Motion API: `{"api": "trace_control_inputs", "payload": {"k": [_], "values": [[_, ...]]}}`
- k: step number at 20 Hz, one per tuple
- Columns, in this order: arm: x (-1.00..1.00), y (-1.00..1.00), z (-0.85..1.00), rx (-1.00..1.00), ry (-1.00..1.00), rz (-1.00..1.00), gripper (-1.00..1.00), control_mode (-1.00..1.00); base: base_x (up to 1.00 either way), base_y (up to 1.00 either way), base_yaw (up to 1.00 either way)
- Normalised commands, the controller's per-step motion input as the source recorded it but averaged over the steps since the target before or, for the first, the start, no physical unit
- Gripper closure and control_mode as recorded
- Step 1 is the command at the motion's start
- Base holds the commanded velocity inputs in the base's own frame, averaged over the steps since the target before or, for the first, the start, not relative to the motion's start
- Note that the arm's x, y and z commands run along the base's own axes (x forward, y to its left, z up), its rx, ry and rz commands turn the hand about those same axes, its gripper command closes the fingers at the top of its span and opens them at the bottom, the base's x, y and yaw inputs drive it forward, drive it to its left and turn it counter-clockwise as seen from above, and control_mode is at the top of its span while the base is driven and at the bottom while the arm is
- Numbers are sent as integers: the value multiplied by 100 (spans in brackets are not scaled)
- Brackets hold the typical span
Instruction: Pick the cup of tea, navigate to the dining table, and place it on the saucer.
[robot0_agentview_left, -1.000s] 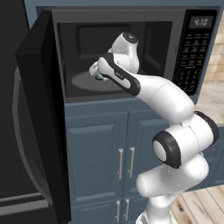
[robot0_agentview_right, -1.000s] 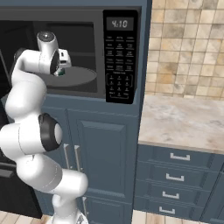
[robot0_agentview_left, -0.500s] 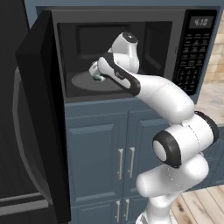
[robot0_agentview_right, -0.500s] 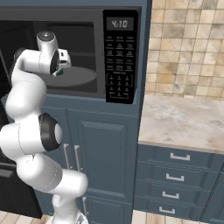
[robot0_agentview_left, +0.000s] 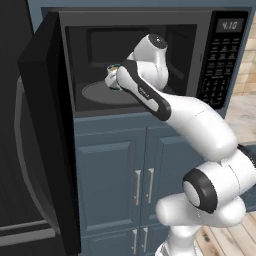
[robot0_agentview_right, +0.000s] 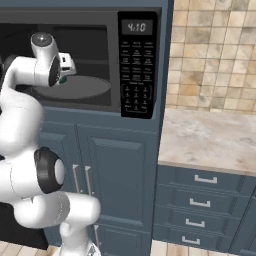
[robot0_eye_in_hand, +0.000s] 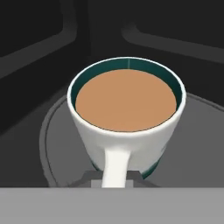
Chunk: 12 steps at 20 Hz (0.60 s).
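Observation:
The cup of tea (robot0_eye_in_hand: 127, 100) is a white mug with a teal inside rim and light brown liquid. It is held just above the glass turntable (robot0_eye_in_hand: 57, 144) inside the open microwave. Its handle points at the hand, and my gripper (robot0_eye_in_hand: 116, 178) is shut on that handle, a dark fingertip on either side. From the left base view the cup (robot0_agentview_left: 112, 75) peeks out just left of the gripper (robot0_agentview_left: 116, 80), deep in the oven cavity. From the right, a teal sliver of the cup (robot0_agentview_right: 63, 79) shows behind the wrist. The dining table and the saucer are out of view.
The microwave door (robot0_agentview_left: 45, 130) stands swung open on the left. The keypad (robot0_agentview_right: 136, 65) is on the oven's right. Blue cabinet doors (robot0_agentview_left: 125, 185) sit below. A beige counter (robot0_agentview_right: 210, 135) with drawers (robot0_agentview_right: 200, 200) lies to the right.
The jaws have gone from wide open to shut on the cup's handle. The arm has drawn back and the cup has been lifted.

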Motion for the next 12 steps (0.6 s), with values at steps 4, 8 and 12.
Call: {"api": "trace_control_inputs", "payload": {"k": [4, 8, 12], "values": [[-100, -12, 31, 0, -4, 1, 100, -100, 0, 0, 0], [-100, -28, 26, 0, 0, 0, 100, -100, 0, 0, 0], [-100, -48, 45, 0, 2, 0, 100, -100, 0, 0, 0]]}}
